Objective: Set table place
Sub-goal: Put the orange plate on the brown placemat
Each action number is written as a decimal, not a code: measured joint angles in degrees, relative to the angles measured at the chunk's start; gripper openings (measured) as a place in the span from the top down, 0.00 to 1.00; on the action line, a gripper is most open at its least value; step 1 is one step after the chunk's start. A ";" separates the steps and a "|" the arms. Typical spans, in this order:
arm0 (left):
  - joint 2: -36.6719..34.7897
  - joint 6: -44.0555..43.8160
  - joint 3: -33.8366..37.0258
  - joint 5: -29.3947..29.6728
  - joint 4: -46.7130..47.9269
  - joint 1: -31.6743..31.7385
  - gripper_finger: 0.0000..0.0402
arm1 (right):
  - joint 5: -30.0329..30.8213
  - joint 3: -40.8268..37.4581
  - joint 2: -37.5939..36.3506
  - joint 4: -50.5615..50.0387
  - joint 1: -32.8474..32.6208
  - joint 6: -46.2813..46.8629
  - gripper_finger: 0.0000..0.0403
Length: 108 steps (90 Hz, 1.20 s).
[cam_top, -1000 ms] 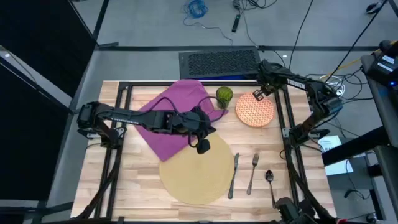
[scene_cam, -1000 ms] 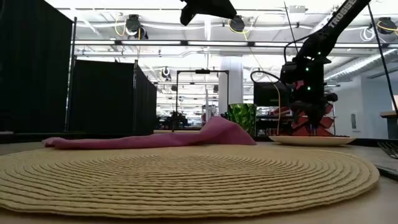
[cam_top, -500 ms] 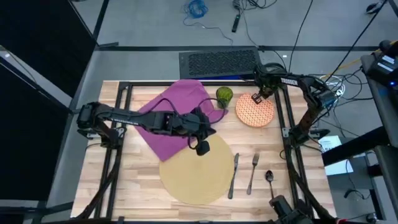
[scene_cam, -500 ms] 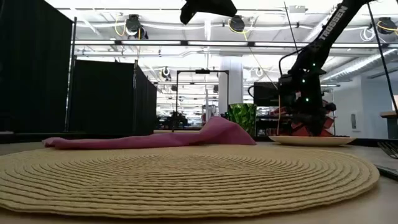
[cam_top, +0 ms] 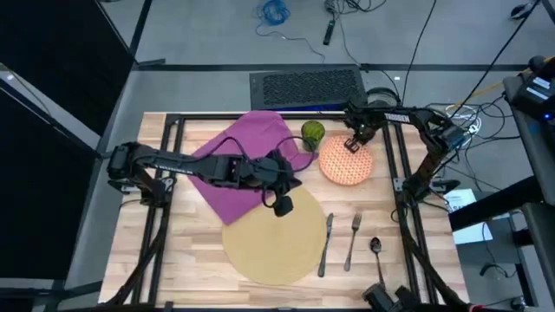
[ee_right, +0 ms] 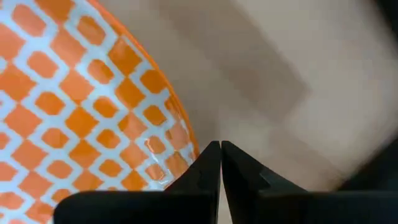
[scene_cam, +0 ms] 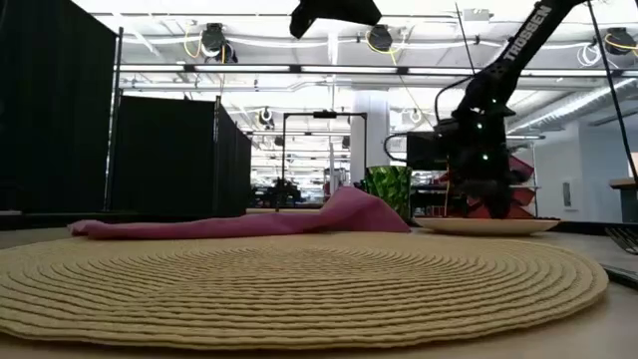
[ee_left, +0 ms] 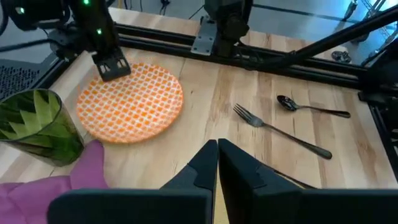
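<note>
Plate [cam_top: 347, 163] behind the cutlery, right of the cup [cam_top: 313, 133]; mat [cam_top: 274, 235] left of the knife [cam_top: 325, 245].

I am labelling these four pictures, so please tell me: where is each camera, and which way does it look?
High: overhead, straight down on the table; both arms show.
Low: table height, level across the mat; right arm shows.
Left wrist: over the mat, toward the plate; own shut jaws show.
Right wrist: down on the plate rim; own shut jaws show.
Shared: the plate appears in all four.
</note>
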<state>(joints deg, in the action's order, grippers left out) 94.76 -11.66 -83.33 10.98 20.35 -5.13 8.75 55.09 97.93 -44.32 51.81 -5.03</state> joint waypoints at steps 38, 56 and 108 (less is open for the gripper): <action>0.02 -0.05 0.00 0.01 0.30 -0.59 1.00 | -3.26 0.00 0.00 -1.15 -13.81 7.92 1.00; 0.04 -3.91 3.77 0.13 0.12 -1.61 1.00 | -4.58 0.00 0.00 -1.51 -19.12 10.87 1.00; 2.49 -12.12 17.41 -5.62 -15.32 3.29 1.00 | -0.31 -0.04 -24.17 -10.10 -22.93 15.35 1.00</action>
<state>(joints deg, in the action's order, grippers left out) 97.25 -23.78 -65.92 5.36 5.03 -1.83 8.44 55.05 73.76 -54.42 28.88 10.32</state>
